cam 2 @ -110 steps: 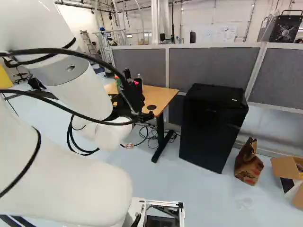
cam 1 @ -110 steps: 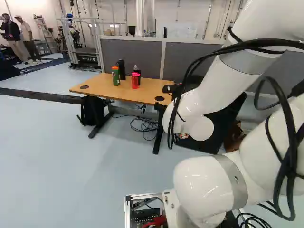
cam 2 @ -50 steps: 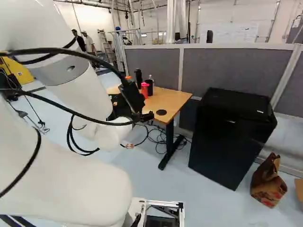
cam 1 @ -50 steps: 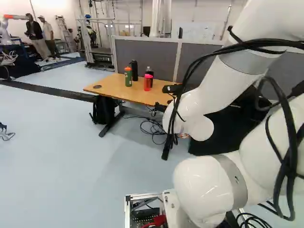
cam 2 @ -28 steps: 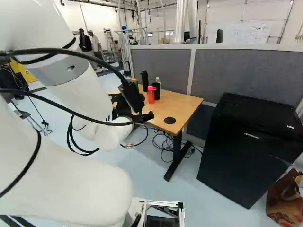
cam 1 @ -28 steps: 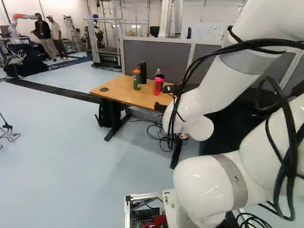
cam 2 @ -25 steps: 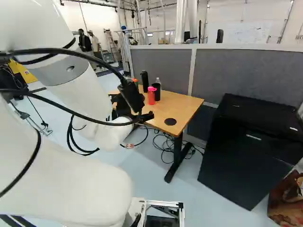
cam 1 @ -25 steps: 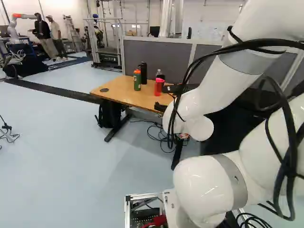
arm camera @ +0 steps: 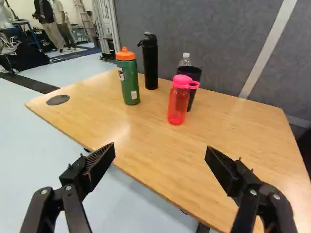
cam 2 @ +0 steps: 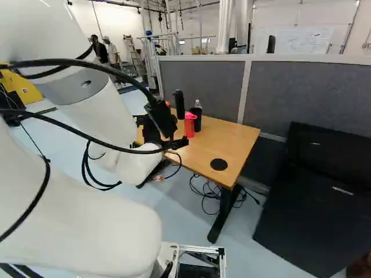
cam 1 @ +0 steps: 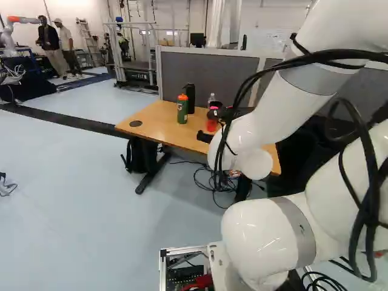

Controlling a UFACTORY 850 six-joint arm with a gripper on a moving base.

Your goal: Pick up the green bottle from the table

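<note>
In the left base view the gripper (cam 1: 208,125) reaches out over the near side of the wooden table (cam 1: 159,115). Its fingers stand wide apart in the wrist view, nothing between them; there the gripper (arm camera: 161,148) is over the table's near edge. Ahead of it and off to one side, the green bottle (arm camera: 128,80) with an orange cap stands upright on the tabletop (arm camera: 77,101). In the left base view the green bottle (cam 1: 182,109) also shows whole; in the right base view the arm and gripper hide most of it.
Beside the green bottle are a tall black bottle (arm camera: 150,63) and a red bottle (arm camera: 178,102) with a pink lid. Behind the red one stand a black cup (arm camera: 193,77) and a clear bottle (arm camera: 185,59). Grey partitions (cam 2: 301,92) back the table; a black fridge (cam 2: 313,197) stands beyond its end.
The base has moved nearer the table and turned slightly, so table and bottles look larger and shifted in both base views. My arm holds its pose against its lowest joint.
</note>
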